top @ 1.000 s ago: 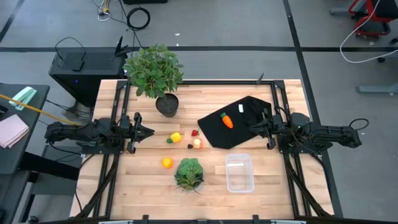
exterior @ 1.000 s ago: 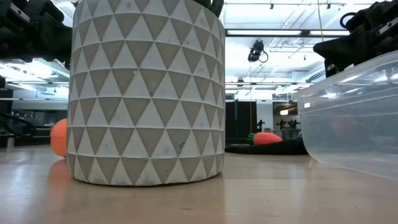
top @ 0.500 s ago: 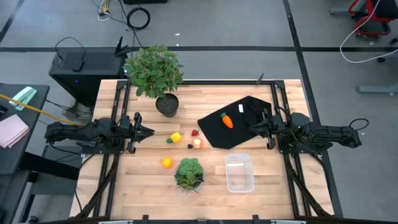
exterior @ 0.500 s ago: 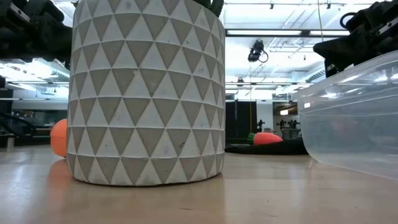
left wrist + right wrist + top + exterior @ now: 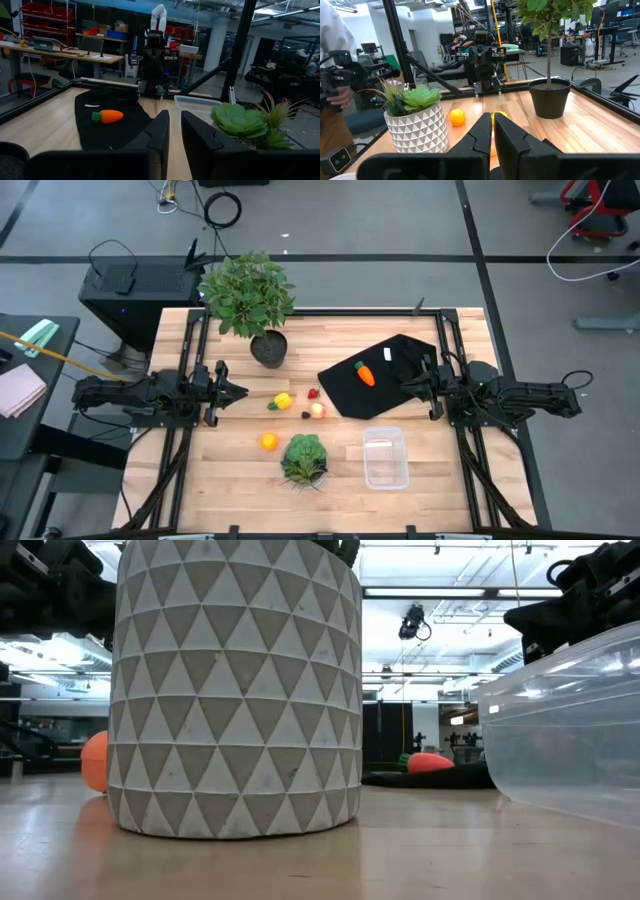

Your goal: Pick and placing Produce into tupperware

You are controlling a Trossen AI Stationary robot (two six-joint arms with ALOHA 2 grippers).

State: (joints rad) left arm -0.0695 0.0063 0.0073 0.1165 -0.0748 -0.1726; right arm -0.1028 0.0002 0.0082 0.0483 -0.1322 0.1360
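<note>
Overhead, a wooden table (image 5: 400,330) holds both arms parked at its sides, nothing picked up yet. Left gripper (image 5: 236,391) sits at the left edge, pointing inward; in its wrist view the two fingers stand close together with a slim gap, holding nothing. Right gripper (image 5: 405,384) rests at the right edge over a black cloth (image 5: 400,385); its fingers are almost touching, also empty.

Between the arms lies the produce. A carrot (image 5: 365,372) lies on the cloth, just ahead of the right gripper. On bare wood near the middle sit a yellow piece (image 5: 283,400), a tiny red piece (image 5: 313,392) and a peach ball (image 5: 318,411), close together. An orange ball (image 5: 268,442) lies nearer the front, beside a succulent (image 5: 304,458) in a patterned pot. The clear tupperware (image 5: 385,458) stands open and empty at front right, apart from all the produce. A potted plant (image 5: 250,300) stands at the back left.

These toys look light and hard, probably smooth plastic. The balls would likely roll or squirt out if pinched off-centre, so grip across their widest part. For the carrot, closing across its thick orange body seems safest. The red piece is very small and may need a precise, nearly closed approach.
</note>
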